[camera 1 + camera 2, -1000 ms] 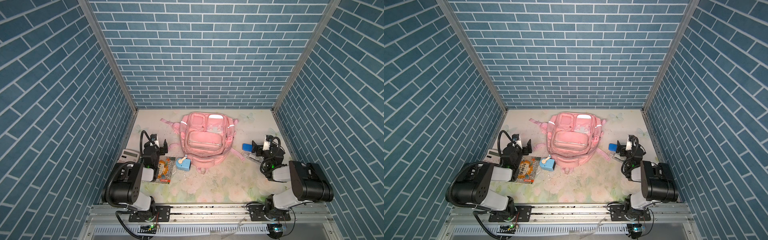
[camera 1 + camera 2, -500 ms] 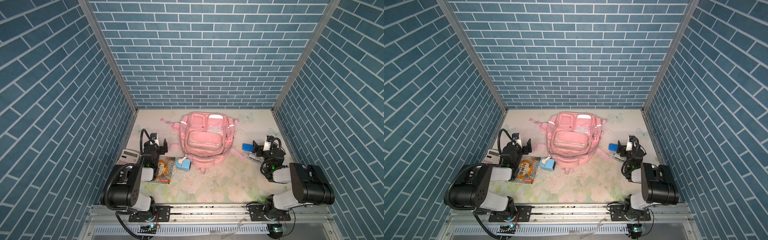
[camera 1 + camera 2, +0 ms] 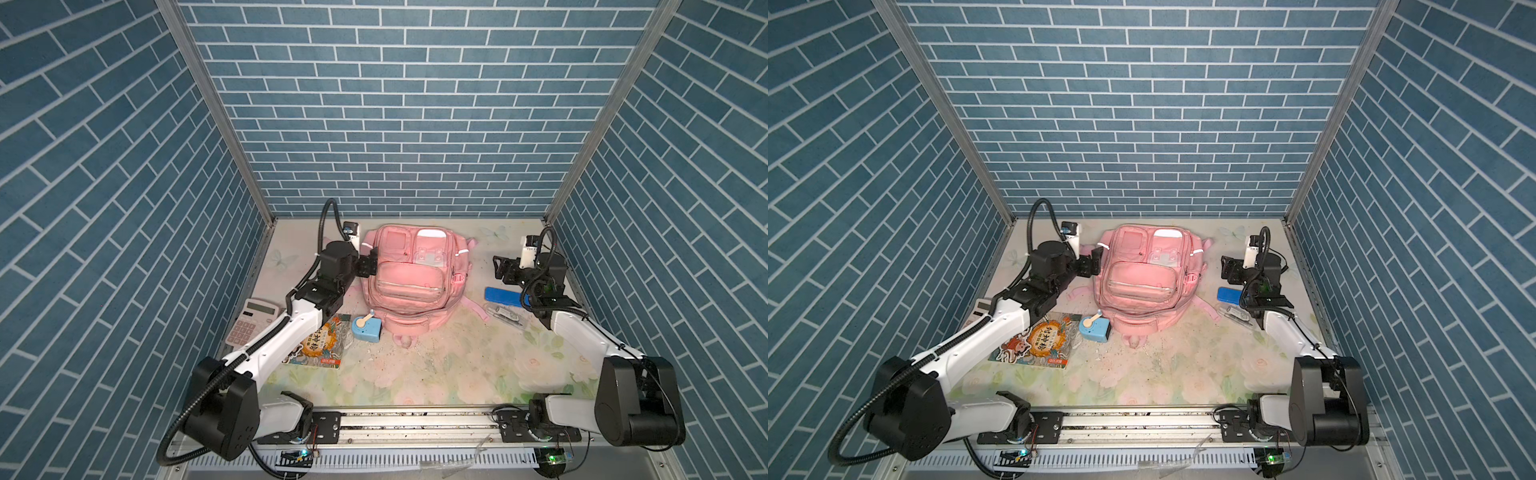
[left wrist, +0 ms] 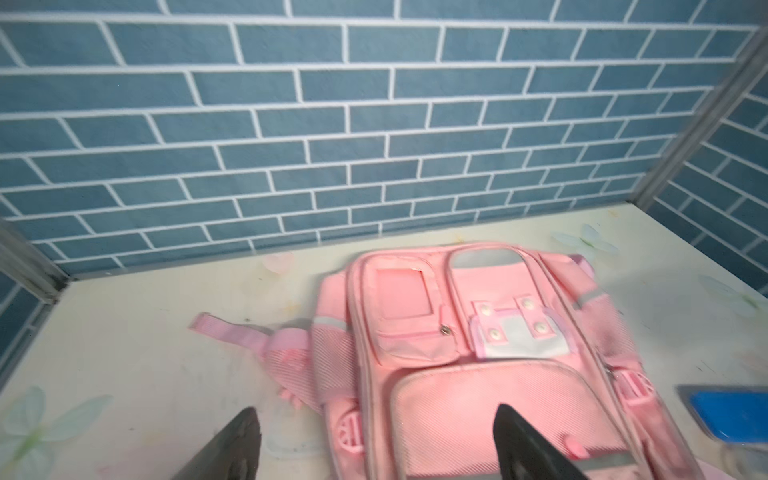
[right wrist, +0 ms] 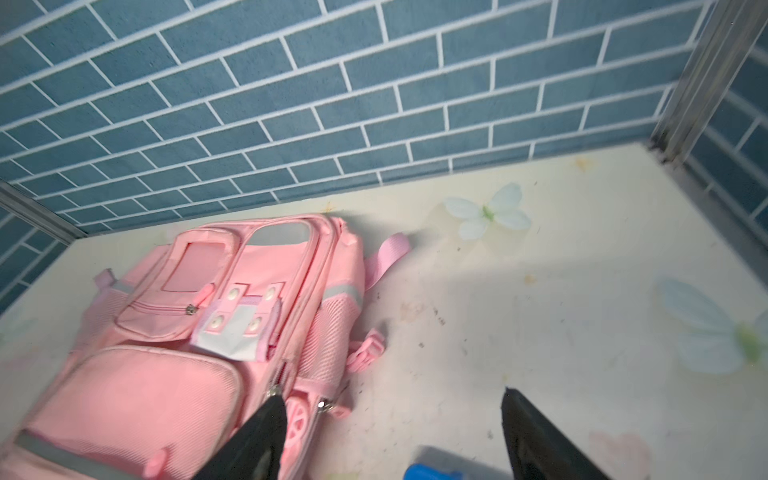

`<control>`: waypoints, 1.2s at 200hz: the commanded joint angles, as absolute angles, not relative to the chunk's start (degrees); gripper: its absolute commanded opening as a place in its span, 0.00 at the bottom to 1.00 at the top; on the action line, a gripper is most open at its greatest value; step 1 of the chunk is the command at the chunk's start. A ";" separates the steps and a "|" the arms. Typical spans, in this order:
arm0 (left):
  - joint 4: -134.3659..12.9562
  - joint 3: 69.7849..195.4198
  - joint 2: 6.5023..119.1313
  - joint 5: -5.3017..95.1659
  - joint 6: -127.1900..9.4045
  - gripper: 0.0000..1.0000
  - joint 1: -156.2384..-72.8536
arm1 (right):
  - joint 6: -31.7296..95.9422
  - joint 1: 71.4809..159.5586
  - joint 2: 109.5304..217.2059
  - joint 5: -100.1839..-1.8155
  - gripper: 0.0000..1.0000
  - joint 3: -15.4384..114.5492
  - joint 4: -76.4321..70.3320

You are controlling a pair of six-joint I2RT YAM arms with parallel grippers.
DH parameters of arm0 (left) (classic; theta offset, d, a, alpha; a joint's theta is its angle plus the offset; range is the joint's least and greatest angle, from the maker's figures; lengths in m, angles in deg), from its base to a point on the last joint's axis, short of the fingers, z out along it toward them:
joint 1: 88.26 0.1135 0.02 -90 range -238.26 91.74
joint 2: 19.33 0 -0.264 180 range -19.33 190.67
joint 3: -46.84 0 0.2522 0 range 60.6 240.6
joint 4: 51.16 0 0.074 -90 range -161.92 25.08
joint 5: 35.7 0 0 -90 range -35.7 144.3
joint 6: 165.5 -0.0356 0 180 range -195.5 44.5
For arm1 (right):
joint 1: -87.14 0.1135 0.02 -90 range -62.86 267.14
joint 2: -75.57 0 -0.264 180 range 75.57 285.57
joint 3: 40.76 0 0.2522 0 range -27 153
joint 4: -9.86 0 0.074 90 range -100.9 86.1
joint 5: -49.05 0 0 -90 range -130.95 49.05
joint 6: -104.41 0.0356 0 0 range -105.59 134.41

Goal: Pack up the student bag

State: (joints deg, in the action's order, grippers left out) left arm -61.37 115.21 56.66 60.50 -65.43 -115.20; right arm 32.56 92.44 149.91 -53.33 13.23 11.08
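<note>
Left arm [image 3: 286, 332] closer — pink student bag [image 3: 409, 282] flat

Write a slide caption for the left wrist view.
Left gripper, fingers open, over a side edge of the pink student bag.

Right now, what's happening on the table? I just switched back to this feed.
Two arms flank the student bag, which lies flat on the table, front pockets apparently zipped. The left arm has its jaws open at the bag's left edge, holding nothing. The right arm is to the bag's right, jaws open and empty by the blue case. The calculator, book, blue sharpener and clear pouch lie loose on the table.
</note>
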 commanded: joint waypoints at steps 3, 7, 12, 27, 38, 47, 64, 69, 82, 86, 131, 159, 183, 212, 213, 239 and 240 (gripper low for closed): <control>-75.06 120.81 60.31 62.38 -56.69 0.88 -119.30 | 45.19 95.93 150.72 -56.81 0.81 13.47 0.23; -75.76 121.51 60.85 62.53 -55.99 0.88 -120.07 | 46.00 96.68 150.71 -56.57 0.81 13.13 -0.07; -76.55 122.43 61.56 62.61 -55.31 0.88 -120.95 | 46.99 97.53 150.78 -56.51 0.81 12.80 -0.40; -78.83 125.11 63.61 63.02 -54.00 0.88 -123.64 | 50.44 99.31 151.34 -57.02 0.81 11.64 -0.90; -80.39 127.38 65.19 63.69 -53.50 0.88 -125.36 | 52.11 100.63 152.16 -57.76 0.81 11.09 -0.79; -81.41 129.04 66.49 64.37 -52.94 0.88 -126.50 | 52.82 101.79 152.95 -57.98 0.81 10.58 -0.12; -83.10 131.84 68.76 63.55 -51.66 0.88 -127.83 | 54.48 103.57 154.47 -58.45 0.81 9.13 2.52; -83.51 132.66 69.33 63.26 -51.31 0.88 -128.04 | 54.94 104.01 155.01 -58.88 0.81 8.69 3.63; -85.04 134.43 70.73 62.84 -49.91 0.88 -128.32 | 56.63 104.62 156.80 -60.45 0.81 7.91 5.86; -85.63 134.96 71.01 62.75 -49.49 0.88 -128.29 | 57.00 104.79 157.37 -61.08 0.80 7.74 6.66; -88.70 139.90 74.61 62.80 -49.45 0.88 -129.47 | 56.74 107.11 161.90 -73.27 0.72 6.17 19.98; -91.26 145.22 77.37 64.33 -50.97 0.88 -129.57 | 53.75 108.46 160.78 -77.99 0.71 6.40 21.59; -92.20 148.67 80.23 63.96 -51.02 0.88 -130.36 | 49.23 108.22 155.21 -69.45 0.72 6.37 13.33; -95.26 153.15 86.11 64.17 -51.74 0.88 -132.35 | 49.50 105.57 146.33 -60.46 0.73 4.29 8.79; -95.39 153.41 86.35 64.16 -51.76 0.88 -132.41 | 49.50 105.45 146.02 -60.06 0.73 4.12 8.69; -98.51 158.79 93.08 63.88 -52.69 0.88 -134.76 | 49.58 102.56 140.01 -54.98 0.72 3.15 6.21; -98.59 159.04 93.35 63.88 -52.71 0.88 -134.93 | 49.48 102.45 139.83 -54.86 0.72 3.15 6.08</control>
